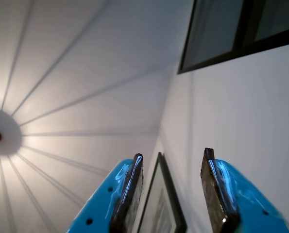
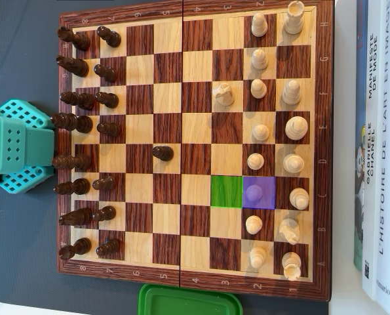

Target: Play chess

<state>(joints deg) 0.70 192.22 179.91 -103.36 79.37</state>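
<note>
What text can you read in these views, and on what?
"MANIFESTE DE MODE": book spine, overhead view.
"GABRIELLE CHANEL": same spine, lower.
"L'HISTOIRE DE L'ART EN IMAGES": next book spine.
Chessboard rim letters and numbers: mostly too small to read.
Wrist view: no text.

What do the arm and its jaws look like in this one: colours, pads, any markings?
In the wrist view the gripper has glossy bright blue plastic jaws with small round holes, each faced with a dark flat pad. The overhead view shows only a teal base with perforated panels beside the chessboard. No cables or markings are visible.
</note>
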